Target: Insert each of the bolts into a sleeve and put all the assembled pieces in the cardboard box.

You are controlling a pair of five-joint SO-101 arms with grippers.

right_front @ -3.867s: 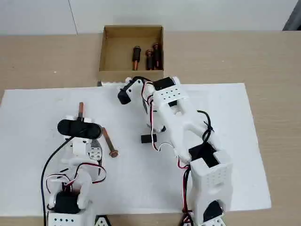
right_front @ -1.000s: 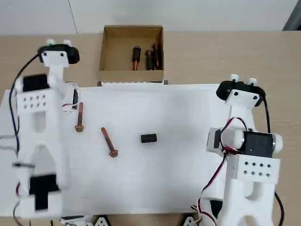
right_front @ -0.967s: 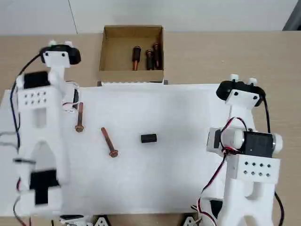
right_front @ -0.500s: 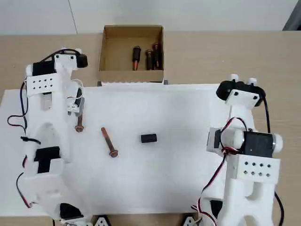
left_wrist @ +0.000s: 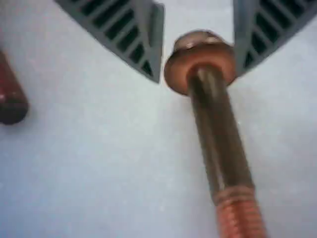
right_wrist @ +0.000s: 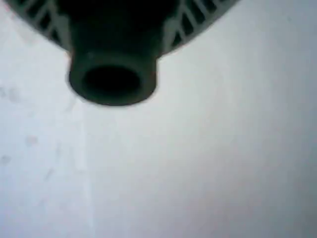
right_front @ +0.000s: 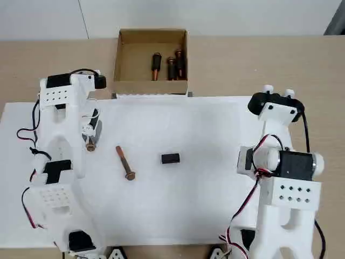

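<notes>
1. Copper-coloured bolt (left_wrist: 218, 139) lies flat on the white sheet (right_front: 215, 140), with the left fingers (left_wrist: 133, 34) spread wide astride its head, not closed on it.
2. Right fingers (right_wrist: 195, 22) clamp a black sleeve (right_wrist: 113, 77), its bore facing out.
3. The step in hand appears to be picking up the bolt. Next, the fingers need to close on the head, lift, and align shank with bore.
4. Three assembled pieces (right_front: 171, 65) lie in the box (right_front: 124, 59).

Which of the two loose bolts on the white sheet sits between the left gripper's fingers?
The bolt by the left edge of the white sheet: its head lies between the open fingers of the left gripper. The other bolt lies apart, nearer the black sleeve.
</notes>
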